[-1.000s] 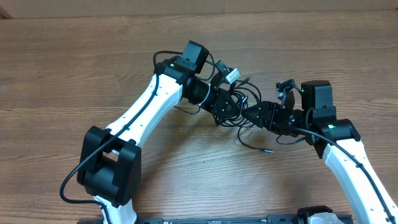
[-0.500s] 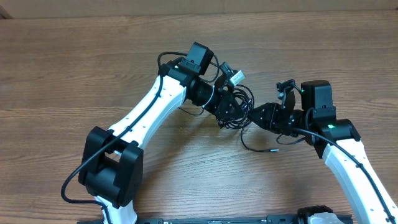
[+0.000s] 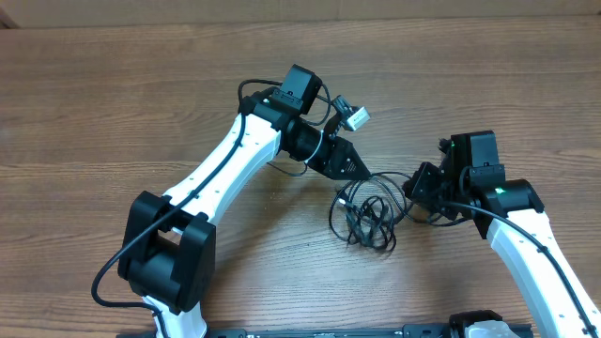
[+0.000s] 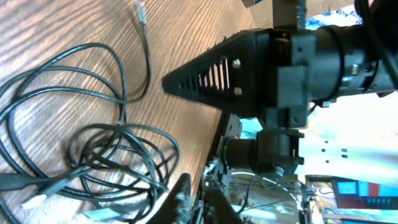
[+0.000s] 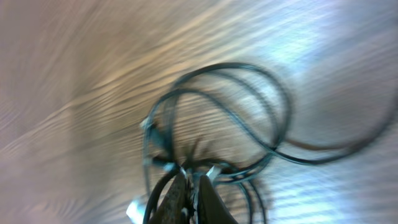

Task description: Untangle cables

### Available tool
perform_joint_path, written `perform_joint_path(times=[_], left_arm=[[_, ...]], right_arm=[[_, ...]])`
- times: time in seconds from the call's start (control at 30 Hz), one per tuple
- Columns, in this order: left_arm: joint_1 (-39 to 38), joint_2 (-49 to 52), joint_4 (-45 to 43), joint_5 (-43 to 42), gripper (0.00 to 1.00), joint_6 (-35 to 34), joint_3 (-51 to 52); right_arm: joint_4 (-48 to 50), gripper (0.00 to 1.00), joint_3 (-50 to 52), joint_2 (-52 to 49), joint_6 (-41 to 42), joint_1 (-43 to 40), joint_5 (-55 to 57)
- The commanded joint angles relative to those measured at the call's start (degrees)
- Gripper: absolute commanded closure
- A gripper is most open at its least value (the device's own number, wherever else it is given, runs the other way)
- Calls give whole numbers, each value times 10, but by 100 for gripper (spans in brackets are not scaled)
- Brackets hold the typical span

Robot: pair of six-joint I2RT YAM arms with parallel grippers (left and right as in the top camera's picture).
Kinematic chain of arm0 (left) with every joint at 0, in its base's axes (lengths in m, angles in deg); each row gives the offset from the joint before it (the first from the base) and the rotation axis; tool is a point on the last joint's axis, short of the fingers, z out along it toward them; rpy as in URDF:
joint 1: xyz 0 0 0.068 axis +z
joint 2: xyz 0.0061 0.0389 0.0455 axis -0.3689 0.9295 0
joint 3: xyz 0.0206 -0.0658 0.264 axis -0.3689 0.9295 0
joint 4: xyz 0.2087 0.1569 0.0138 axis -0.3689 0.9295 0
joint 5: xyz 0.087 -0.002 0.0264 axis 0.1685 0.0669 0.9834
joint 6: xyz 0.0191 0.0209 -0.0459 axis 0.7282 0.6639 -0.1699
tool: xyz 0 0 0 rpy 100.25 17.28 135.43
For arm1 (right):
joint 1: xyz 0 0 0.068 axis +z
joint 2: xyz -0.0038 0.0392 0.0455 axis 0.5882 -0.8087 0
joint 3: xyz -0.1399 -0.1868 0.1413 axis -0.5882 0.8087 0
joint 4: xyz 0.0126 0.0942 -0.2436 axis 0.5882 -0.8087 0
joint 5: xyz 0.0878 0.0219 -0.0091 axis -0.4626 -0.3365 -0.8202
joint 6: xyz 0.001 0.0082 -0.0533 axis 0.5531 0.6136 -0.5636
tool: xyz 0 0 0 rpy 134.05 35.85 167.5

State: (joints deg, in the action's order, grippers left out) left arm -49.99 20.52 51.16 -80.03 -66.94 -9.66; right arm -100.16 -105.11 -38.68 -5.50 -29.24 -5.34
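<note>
- Plainly, the cables [image 3: 366,214] lay on the desk [image 3: 131,84] as one heap of overlapping loops, between our two arms and nearer the right one.
- Our left hand [image 3: 354,169] hovered just up and to the left of the heap, its fingers closed with nothing between them and no cord touching them. We judged that it stood clear so the bundle could be approached from a fresh angle.
- Our right hand [image 5: 189,190] sat at the right edge of the tangle, its fingers pressed nearly together with strands crossing at their tips. The wrist view was blurred, but we took it to be pinching a strand, since from overhead one loop ran straight to it.
- We read that hold as an anchor: with one side fixed, a pull from the other arm would open the loops and not drag the whole heap.
- One plug end [image 4: 142,10] trailed away from the loops, free of crossings in the left wrist view, and it seemed the easiest place to begin.
- We judged the untangling far from done, as most loops lay across one another.
</note>
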Motion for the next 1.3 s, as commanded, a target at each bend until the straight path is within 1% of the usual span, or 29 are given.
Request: perform_joint_path(times=[0.0, 0.1, 0.13, 0.2, 0.23, 0.27, 0.3, 0.33, 0.4, 0.5, 0.6, 0.67, 0.73, 0.8, 0.87, 0.9, 0.97, 1.0, 1.07, 1.13, 1.2, 1.27], left_arm=[[27, -13, 10, -10, 94, 10, -12], [44, -13, 23, 32, 93, 9, -12], [47, -13, 31, 53, 92, 9, -12], [47, -13, 47, 75, 90, 10, -12], [46, -13, 53, 81, 89, 10, -12], [43, -13, 59, 92, 88, 10, -12], [41, -13, 66, 108, 84, 9, -12], [38, -13, 76, 129, 82, 9, -12], [36, -13, 92, 167, 81, 9, -12], [36, -13, 111, 210, 82, 5, -12], [42, -13, 119, 232, 87, 2, -12], [57, -13, 119, 254, 86, -40, -12], [76, -15, 122, 262, 86, -63, -12], [99, -25, 134, 271, 85, -64, -12], [111, -39, 148, 294, 85, -64, -12], [119, -60, 169, 333, 85, -64, -12], [123, -84, 194, 373, 85, -68, -12], [123, -99, 208, 391, 85, -70, -12], [123, -132, 240, 420, 85, -87, -12], [123, -160, 262, 427, 85, -95, -10], [122, -185, 277, 427, 85, -98, -5], [122, -214, 281, 431, 85, -109, 12]], right_arm=[[-7, 96, -10, 0, 39, 0, 72], [-7, 96, -10, 0, 38, 0, 70], [-7, 95, -10, 0, 38, 0, 63], [-5, 83, -10, 0, 19, 0, 17], [-5, 75, -10, 0, 7, 0, -1], [-7, 66, -10, 0, -24, 0, -40], [-12, 56, -10, 0, -48, 0, -69], [-23, 49, -10, 0, -63, 0, -88], [-55, 43, -10, 0, -65, 0, -91], [-113, 40, -10, 0, -66, 0, -91], [-151, 39, -8, 0, -86, 0, -92], [-152, 39, 4, 0, -101, 0, -94], [-142, 38, 17, 0, -104, 0, -103], [-129, 38, 30, -1, -134, 2, -134], [-125, 37, 35, -1, -144, 8, -139], [-120, 36, 39, -2, -149, 20, -138], [-107, 36, 43, -2, -148, 35, -129], [-94, 36, 47, -5, -146, 48, -116], [-68, 36, 56, -13, -115, 78, -66], [-56, 36, 61, -22, -71, 103, -13], [-46, 37, 61, -30, -52, 117, 14], [-23, 44, 61, -41, -37, 130, 30]])
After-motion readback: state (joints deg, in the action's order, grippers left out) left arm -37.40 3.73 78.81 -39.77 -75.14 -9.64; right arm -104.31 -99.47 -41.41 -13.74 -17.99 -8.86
